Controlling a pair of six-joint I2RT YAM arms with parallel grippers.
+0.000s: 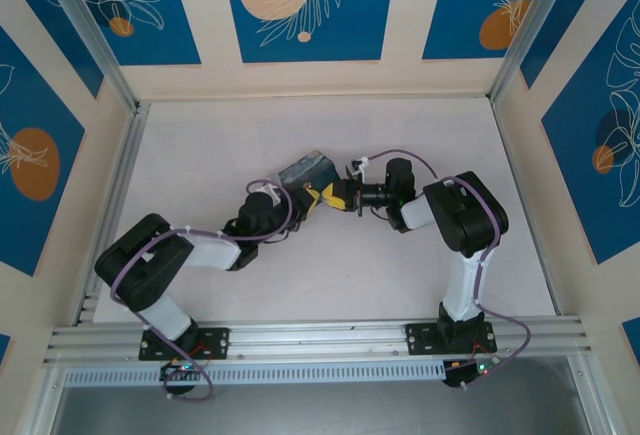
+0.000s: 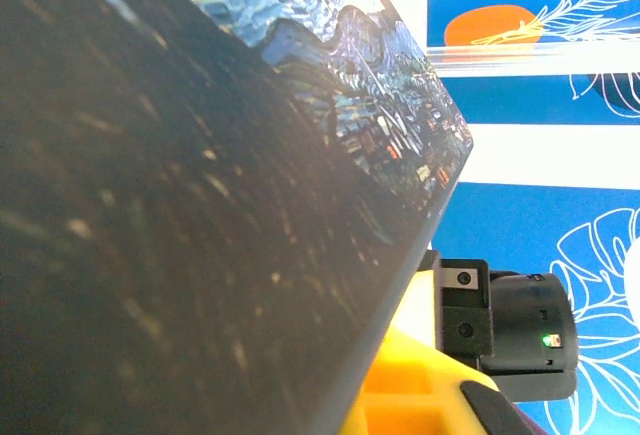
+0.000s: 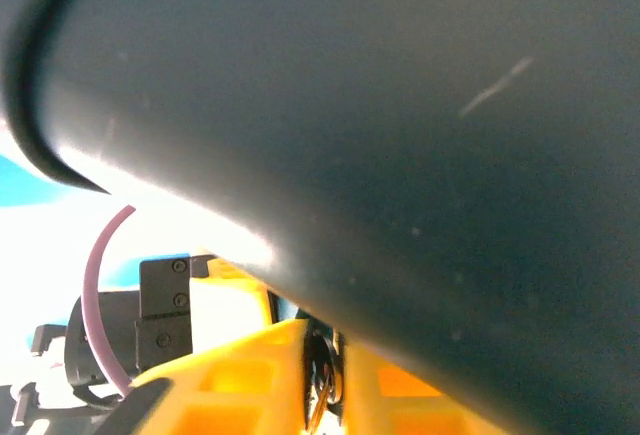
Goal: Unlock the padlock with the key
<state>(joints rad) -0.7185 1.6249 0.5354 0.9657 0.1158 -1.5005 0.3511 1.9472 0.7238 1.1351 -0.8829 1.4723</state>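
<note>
Arms are angling inward, left gripper [image 1: 316, 198] and right gripper [image 1: 342, 196] meeting nose to nose beside the painted tin [image 1: 305, 169]; we are failing to tell whether either is clamped.

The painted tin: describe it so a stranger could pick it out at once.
Start at the pale table and find its middle, where the two arms meet. The painted tin is the flat rectangular box just beyond that meeting point. Its swirling blue night-sky painting sets it apart from the black and yellow robot parts beside it.
</note>
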